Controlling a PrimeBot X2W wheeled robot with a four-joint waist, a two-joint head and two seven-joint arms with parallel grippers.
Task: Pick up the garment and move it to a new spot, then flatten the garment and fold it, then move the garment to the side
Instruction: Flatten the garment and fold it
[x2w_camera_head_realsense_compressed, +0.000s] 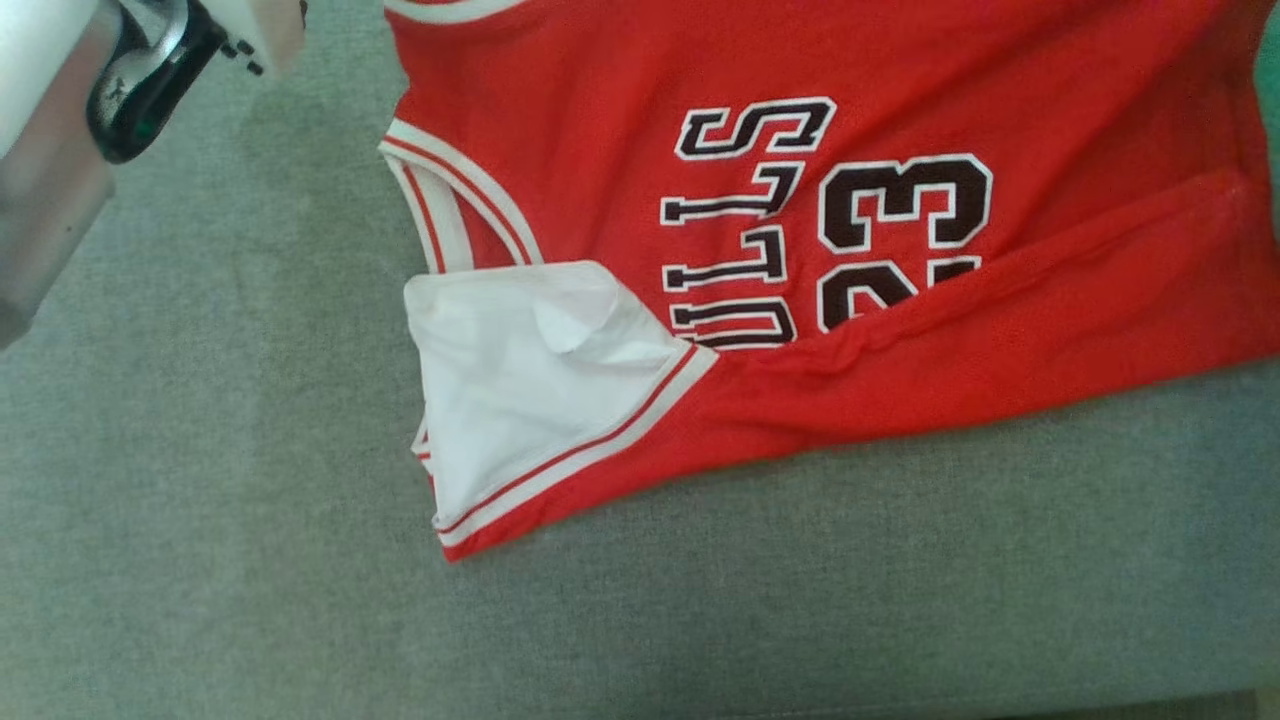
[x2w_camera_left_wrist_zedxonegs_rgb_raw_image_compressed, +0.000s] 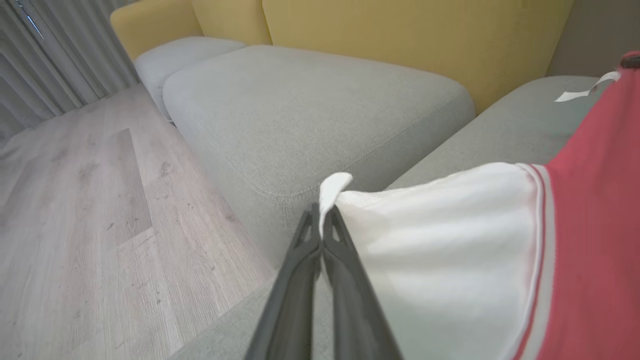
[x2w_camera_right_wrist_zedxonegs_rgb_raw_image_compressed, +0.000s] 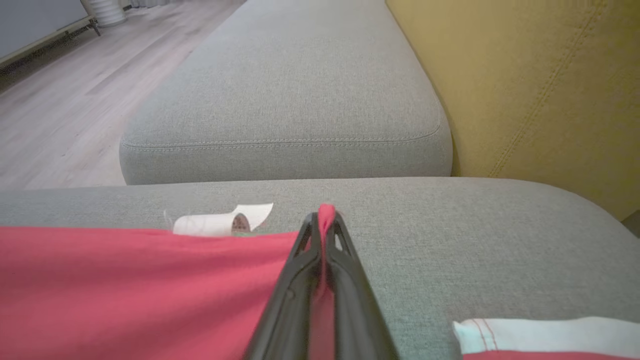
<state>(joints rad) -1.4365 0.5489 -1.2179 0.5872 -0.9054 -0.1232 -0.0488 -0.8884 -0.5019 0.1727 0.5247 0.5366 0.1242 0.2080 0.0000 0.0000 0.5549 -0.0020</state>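
The garment (x2w_camera_head_realsense_compressed: 900, 330) is a red basketball jersey with black "BULLS 23" lettering and a white inner panel (x2w_camera_head_realsense_compressed: 510, 390). It lies partly folded over itself on the grey sofa seat (x2w_camera_head_realsense_compressed: 200, 500). In the left wrist view my left gripper (x2w_camera_left_wrist_zedxonegs_rgb_raw_image_compressed: 321, 212) is shut on a corner of the garment's white fabric (x2w_camera_left_wrist_zedxonegs_rgb_raw_image_compressed: 440, 260), which drapes away to the right. My right gripper (x2w_camera_right_wrist_zedxonegs_rgb_raw_image_compressed: 325, 220) is shut on a pinch of the garment's red fabric (x2w_camera_right_wrist_zedxonegs_rgb_raw_image_compressed: 125, 290) in the right wrist view. My left arm's pale forearm (x2w_camera_head_realsense_compressed: 60, 150) crosses the head view's top left corner.
Yellow backrests (x2w_camera_left_wrist_zedxonegs_rgb_raw_image_compressed: 400, 45) run behind the grey seat cushions (x2w_camera_right_wrist_zedxonegs_rgb_raw_image_compressed: 285, 100). Wooden floor (x2w_camera_left_wrist_zedxonegs_rgb_raw_image_compressed: 75, 225) lies beyond the seat edge, with curtains (x2w_camera_left_wrist_zedxonegs_rgb_raw_image_compressed: 45, 50) further off. A small white tag (x2w_camera_right_wrist_zedxonegs_rgb_raw_image_compressed: 220, 223) curls on the garment's edge. White trim (x2w_camera_right_wrist_zedxonegs_rgb_raw_image_compressed: 545, 335) shows at lower right.
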